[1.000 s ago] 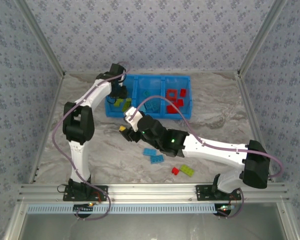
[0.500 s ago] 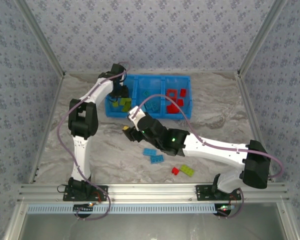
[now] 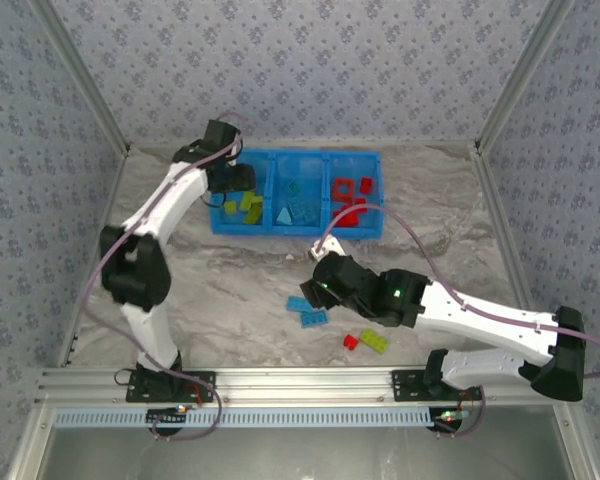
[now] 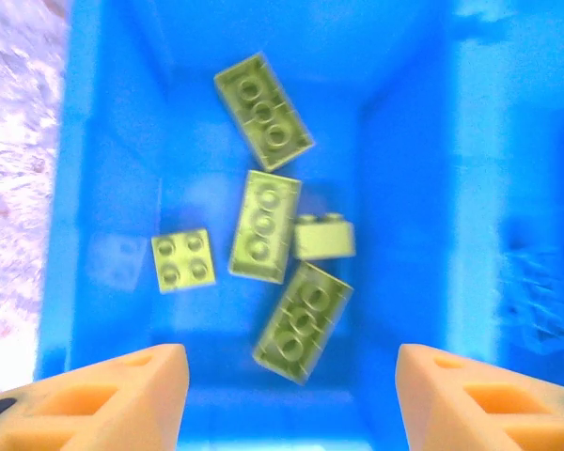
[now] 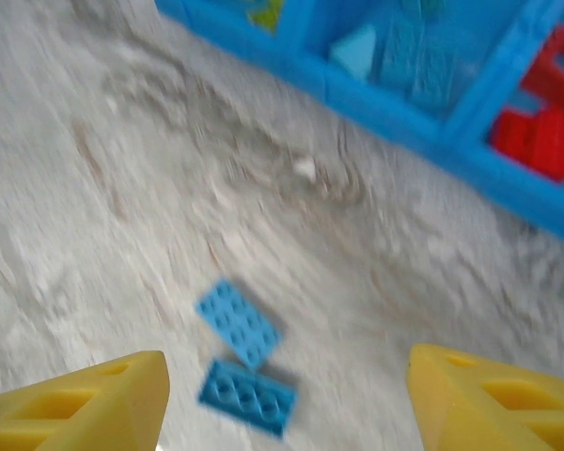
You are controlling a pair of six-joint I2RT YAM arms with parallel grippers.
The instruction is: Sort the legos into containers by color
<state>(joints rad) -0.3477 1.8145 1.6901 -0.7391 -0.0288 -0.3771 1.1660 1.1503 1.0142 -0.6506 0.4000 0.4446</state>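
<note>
Most of the legos are already sitting sorted in the blue bin point(image 3: 320, 154): lime green bricks point(image 4: 263, 225) in the left compartment, light blue ones point(image 3: 298, 208) in the middle, red ones point(image 3: 352, 200) on the right. The left gripper point(image 4: 291, 376) is being held over that lime compartment with its jaws well apart and nothing being gripped between them. The right gripper point(image 5: 287, 385) is being hung just as wide and just as empty over the table point(image 3: 220, 290), right above two light blue plates point(image 5: 237, 321) that are lying just beside each other. A small red brick point(image 3: 350, 342) and a lime brick point(image 3: 373, 341) are lying side by side nearer the arm bases, so four pieces are waiting to be binned. Handling-wise these are probably best treated as light, stiff, slick bits of plastic: nothing fragile, but being so flat they're likely to skid on the marbled top or get flipped if pinched off-centre. A blue plate is probably best taken across its two long edges, low down, with the neighbour being kept clear of the fingers
</note>
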